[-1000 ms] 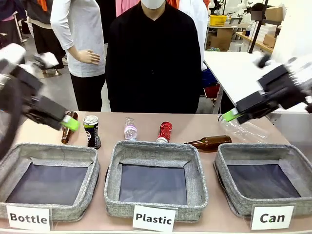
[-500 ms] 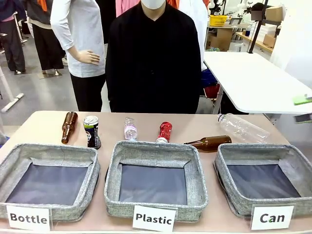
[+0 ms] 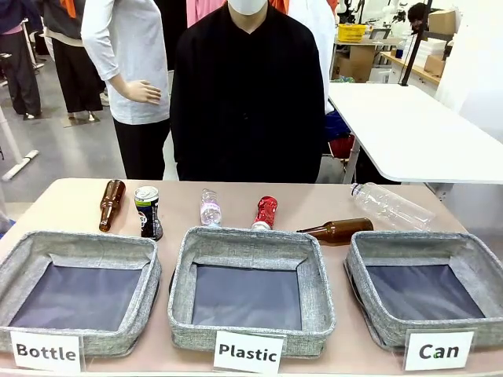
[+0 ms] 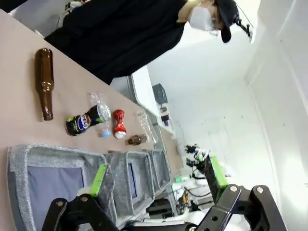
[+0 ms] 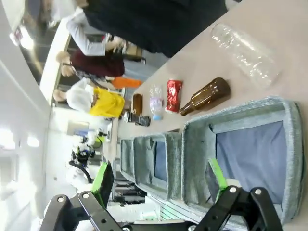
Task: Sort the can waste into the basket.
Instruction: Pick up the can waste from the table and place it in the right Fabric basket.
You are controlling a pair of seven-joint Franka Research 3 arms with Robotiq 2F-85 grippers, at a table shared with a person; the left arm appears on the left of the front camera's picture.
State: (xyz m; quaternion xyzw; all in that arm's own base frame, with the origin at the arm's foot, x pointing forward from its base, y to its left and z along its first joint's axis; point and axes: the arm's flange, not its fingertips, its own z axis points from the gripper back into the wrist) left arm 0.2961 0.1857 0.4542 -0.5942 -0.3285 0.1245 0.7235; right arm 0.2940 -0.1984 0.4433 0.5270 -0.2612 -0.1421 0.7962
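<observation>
Tan desk (image 3: 71,196), with a person (image 3: 247,102) in black standing at its far edge. 3 grey woven baskets sit in a row along the near edge, each with a white label in front: Bottle basket (image 3: 78,245) left, Plastic basket (image 3: 247,239) middle, Can basket (image 3: 416,242) right. Left gripper (image 4: 157,176) in the left wrist view: fingers (image 4: 99,179) spread wide, nothing between them, up off the desk and looking along the basket row. Right gripper (image 5: 159,177) in the right wrist view: fingers (image 5: 216,175) wide apart too, gripping nothing, with the Can basket nearest to it. Large clear bottle (image 3: 391,207) lies on its side far right, just past the Can basket. 2 brown bottles lie flat: left brown bottle (image 3: 111,203) far left, right brown bottle (image 3: 338,230) by the gap between the Plastic and Can baskets. Black can (image 3: 147,211) is upright, just right of the left brown bottle and just past the Bottle basket's far rim. Red can (image 3: 266,213), crushed, sits just past the Plastic basket's far rim. Both cans are on the desk outside the Can basket, the black one well apart from it. Small clear bottle (image 3: 210,208) lies between the 2 cans.
</observation>
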